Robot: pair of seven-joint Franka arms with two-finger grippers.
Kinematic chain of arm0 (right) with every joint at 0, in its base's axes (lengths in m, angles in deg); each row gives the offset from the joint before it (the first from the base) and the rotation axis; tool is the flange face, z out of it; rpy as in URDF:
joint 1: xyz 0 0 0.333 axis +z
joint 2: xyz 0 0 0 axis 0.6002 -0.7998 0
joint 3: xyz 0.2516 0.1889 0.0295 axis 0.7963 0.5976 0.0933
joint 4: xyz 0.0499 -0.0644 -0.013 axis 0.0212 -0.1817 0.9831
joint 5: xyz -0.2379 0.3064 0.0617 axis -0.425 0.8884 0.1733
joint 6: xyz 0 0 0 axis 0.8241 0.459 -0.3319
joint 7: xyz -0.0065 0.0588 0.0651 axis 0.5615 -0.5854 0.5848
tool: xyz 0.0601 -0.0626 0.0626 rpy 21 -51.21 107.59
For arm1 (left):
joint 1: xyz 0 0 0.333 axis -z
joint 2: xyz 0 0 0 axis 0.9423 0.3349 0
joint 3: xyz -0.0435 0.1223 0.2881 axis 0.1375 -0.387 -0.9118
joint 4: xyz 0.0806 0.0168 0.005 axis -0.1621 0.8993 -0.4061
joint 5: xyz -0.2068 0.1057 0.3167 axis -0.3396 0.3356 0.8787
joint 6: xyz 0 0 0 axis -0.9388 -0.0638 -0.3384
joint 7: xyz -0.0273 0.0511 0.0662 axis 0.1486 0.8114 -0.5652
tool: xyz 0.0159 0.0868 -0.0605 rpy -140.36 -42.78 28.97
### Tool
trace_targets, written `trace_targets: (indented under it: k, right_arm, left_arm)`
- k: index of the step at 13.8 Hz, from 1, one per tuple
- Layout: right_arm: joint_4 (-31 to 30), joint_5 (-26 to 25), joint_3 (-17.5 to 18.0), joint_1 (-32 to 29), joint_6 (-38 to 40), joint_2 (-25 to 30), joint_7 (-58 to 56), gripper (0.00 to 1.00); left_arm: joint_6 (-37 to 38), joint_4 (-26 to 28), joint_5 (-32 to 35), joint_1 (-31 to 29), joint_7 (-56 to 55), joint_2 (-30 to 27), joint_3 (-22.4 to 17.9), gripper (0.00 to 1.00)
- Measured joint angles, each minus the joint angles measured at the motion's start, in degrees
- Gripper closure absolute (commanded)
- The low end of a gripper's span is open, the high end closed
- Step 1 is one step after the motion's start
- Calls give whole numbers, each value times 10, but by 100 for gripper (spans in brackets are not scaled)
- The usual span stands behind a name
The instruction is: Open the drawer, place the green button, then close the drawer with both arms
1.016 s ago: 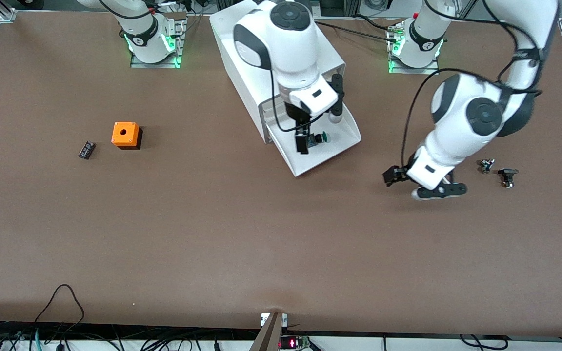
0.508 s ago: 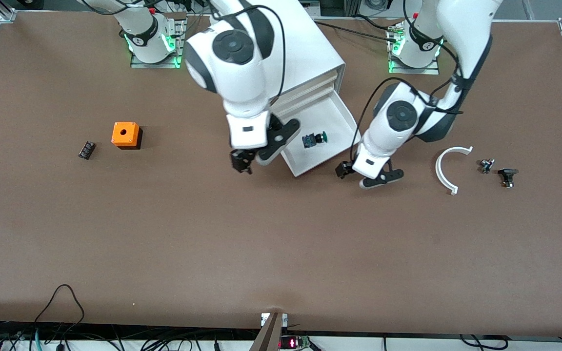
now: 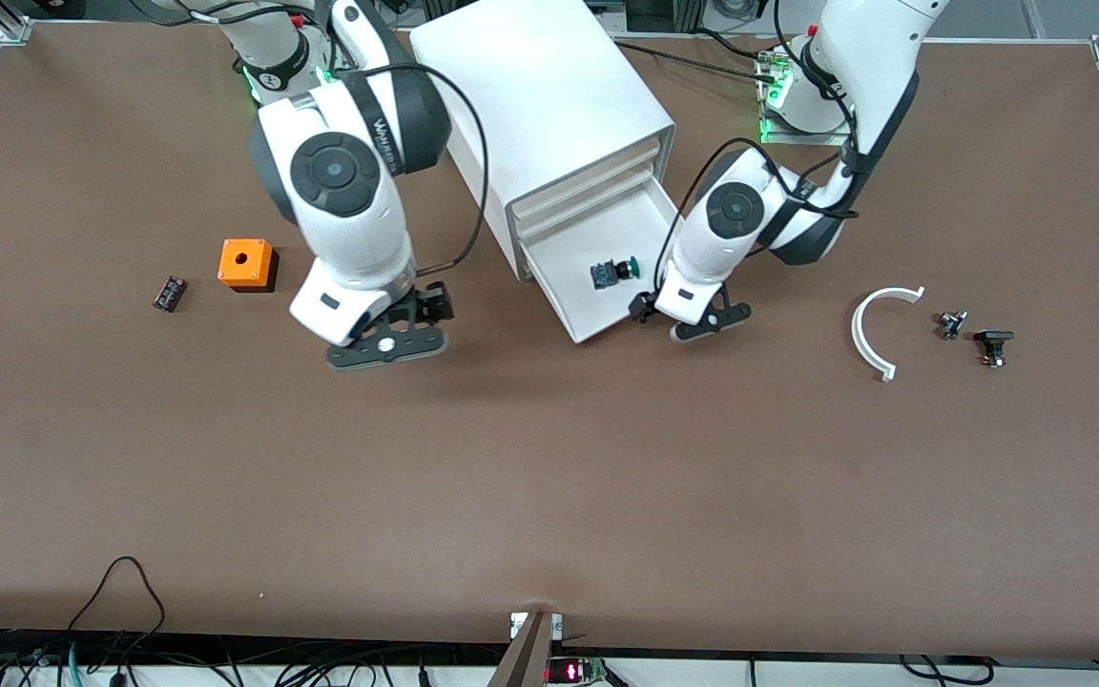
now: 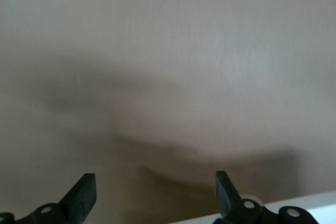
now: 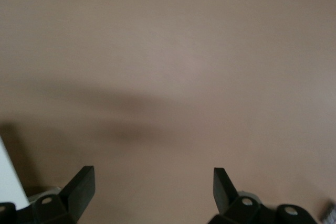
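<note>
The cabinet (image 3: 549,124) stands on the brown tabletop (image 3: 549,477) between the two arm bases, its lowest drawer (image 3: 607,286) pulled out toward the front camera. The button (image 3: 614,272) lies inside that open drawer, green cap turned toward the left arm's end of the tabletop, with nothing touching it. The left claw (image 3: 643,307) is at the drawer's front corner on the left arm's side, fingers spread apart and holding nothing; whether it touches the drawer wall cannot be told from the front view. The left wrist view adds what the front view lacks: both black fingertips (image 4: 84,192) stand wide apart over bare tabletop, and a white edge, likely the drawer's, shows just beside one of them. The right claw (image 3: 416,315) is over open tabletop, between the cabinet and the orange box (image 3: 245,263), fingers likewise apart and empty. The right wrist view shows only the parted fingertips (image 5: 81,184) above brown surface, with a sliver of white and part of a small black block at the frame's margins. The front view shows the remaining items: a small black block (image 3: 169,293) beside the orange box, farther from the cabinet than it, and, toward the left arm's end, well apart from the cabinet, a white curved piece (image 3: 869,334) and two small dark parts (image 3: 974,336).
</note>
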Motion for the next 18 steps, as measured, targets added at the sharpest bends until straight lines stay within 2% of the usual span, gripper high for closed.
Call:
trace_targets:
  k: [2,4,6,7,9,11,16,18]
  right_arm:
    - [0,1,-16,-17,21,19,13,0]
    - [-1,6,-7,-72,45,47,12,0]
    - [-3,10,35,-156,71,74,8,0]
    - [-5,10,60,-198,82,84,3,0]
    - [-17,11,99,-270,89,99,-20,0]
    - [-38,11,112,-312,86,112,-55,0]
    - [-85,11,112,-327,70,140,-141,0]
    - [-114,11,102,-328,66,155,-150,0]
  left_arm:
    - [10,18,0,1,-66,-12,45,0]
    - [31,29,1,6,-122,-31,93,0]
    - [53,34,1,8,-144,-50,128,0]
    - [59,35,1,7,-147,-58,131,0]
    - [61,35,1,-7,-148,-65,130,0]
    - [59,24,1,-42,-136,-73,119,0]
    - [61,-22,1,-115,124,-122,25,0]
    - [90,-38,1,-124,215,-156,-8,0]
